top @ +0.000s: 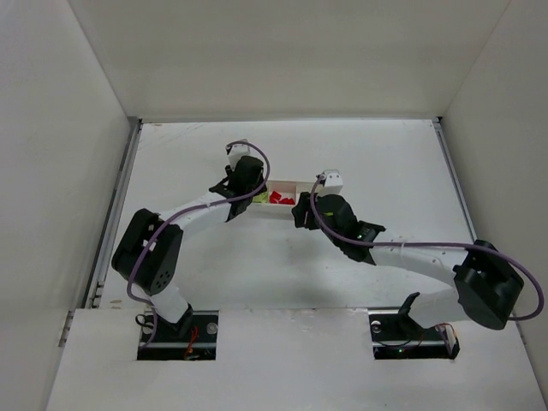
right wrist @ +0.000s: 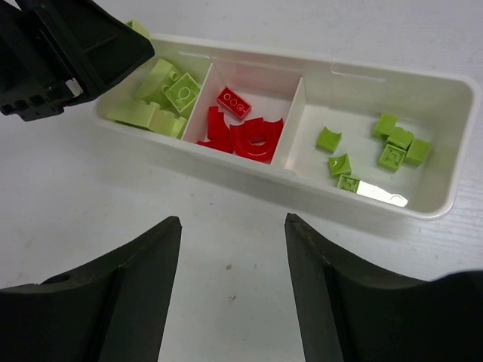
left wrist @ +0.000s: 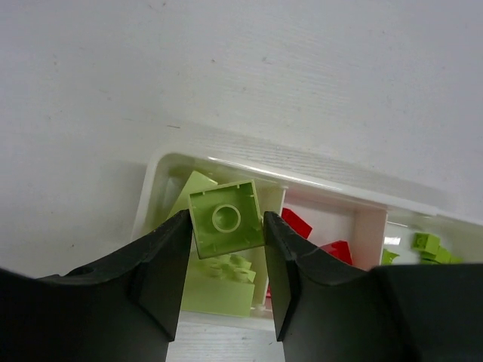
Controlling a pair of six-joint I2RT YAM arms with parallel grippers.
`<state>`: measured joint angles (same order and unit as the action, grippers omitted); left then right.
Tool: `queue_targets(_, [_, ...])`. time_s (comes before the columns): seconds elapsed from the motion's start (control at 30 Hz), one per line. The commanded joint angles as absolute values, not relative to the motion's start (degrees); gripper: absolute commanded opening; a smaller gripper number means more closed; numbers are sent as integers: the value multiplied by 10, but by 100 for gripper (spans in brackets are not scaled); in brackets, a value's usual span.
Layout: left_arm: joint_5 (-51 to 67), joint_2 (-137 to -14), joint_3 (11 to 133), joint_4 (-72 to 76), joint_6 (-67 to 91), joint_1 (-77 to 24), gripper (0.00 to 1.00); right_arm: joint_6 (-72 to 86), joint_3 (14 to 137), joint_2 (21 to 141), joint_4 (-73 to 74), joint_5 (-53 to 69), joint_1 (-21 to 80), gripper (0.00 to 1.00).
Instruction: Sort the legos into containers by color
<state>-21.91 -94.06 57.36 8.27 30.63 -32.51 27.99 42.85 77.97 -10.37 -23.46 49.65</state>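
The white tray (right wrist: 317, 72) lies on the table with three compartments. Its left one holds larger lime green legos (right wrist: 162, 94), the middle one red legos (right wrist: 245, 132), the right one several small lime green legos (right wrist: 385, 147). My left gripper (left wrist: 226, 217) is opening around a square lime green brick (left wrist: 225, 219), underside up just above the left compartment. It also shows in the right wrist view (right wrist: 68, 53). My right gripper (right wrist: 232, 221) is open and empty over bare table, just in front of the tray. In the top view the tray (top: 295, 182) sits between both grippers.
White walls enclose the table on the left, back and right. The right arm (top: 411, 253) stretches across the table's near right part. No loose bricks show on the table around the tray.
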Motion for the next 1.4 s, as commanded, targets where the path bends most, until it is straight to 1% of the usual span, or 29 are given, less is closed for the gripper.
queue_targets(0.0, [-256,-937,606,63,301,-326,42,277,421,757,-143,-232,502,64])
queue_targets(0.3, [-259,-911,595,47,314,-334,54,277,402,722,-145,-240,499,64])
queue_targets(0.47, [-268,-824,545,47,314,-350,65,274,382,700,-161,-272,489,64])
queue_targets(0.53, [-284,-775,510,47,316,-356,71,273,373,682,-170,-305,491,64])
queue_targets(0.57, [-292,-748,491,47,317,-358,75,273,366,673,-177,-324,491,62])
queue_targets(0.6, [-297,-723,471,47,318,-360,80,273,358,665,-184,-342,490,60])
queue_targets(0.63, [-302,-695,451,43,321,-360,91,274,352,658,-189,-358,489,57])
queue_targets(0.67, [-305,-666,431,37,326,-358,100,273,345,652,-192,-373,486,51])
queue_targets(0.77, [-326,-589,363,14,364,-352,100,281,331,637,-188,-403,458,29])
queue_targets(0.8, [-338,-562,339,4,382,-349,100,286,329,633,-185,-410,449,25])
queue_targets(0.83, [-351,-535,318,-10,397,-348,100,291,328,628,-179,-416,443,23])
queue_targets(0.9, [-370,-475,280,-40,421,-340,100,302,330,613,-161,-440,435,23])
queue_targets(0.97, [-374,-413,255,-75,428,-325,100,313,338,594,-134,-452,434,26])
queue_targets(1.0, [-375,-383,246,-91,432,-316,100,318,341,588,-122,-457,431,30])
queue_targets(1.07, [-368,-325,236,-128,441,-296,100,328,343,575,-100,-473,415,48])
queue_targets(1.17, [-330,-294,234,-150,439,-273,100,332,335,565,-84,-490,394,68])
queue_targets(1.2, [-311,-294,236,-156,439,-267,100,335,329,563,-79,-497,387,79])
queue_targets(1.23, [-293,-298,237,-162,442,-262,100,339,323,561,-72,-504,385,100])
queue_targets(1.37, [-259,-311,227,-168,461,-249,100,377,320,550,15,-545,386,100])
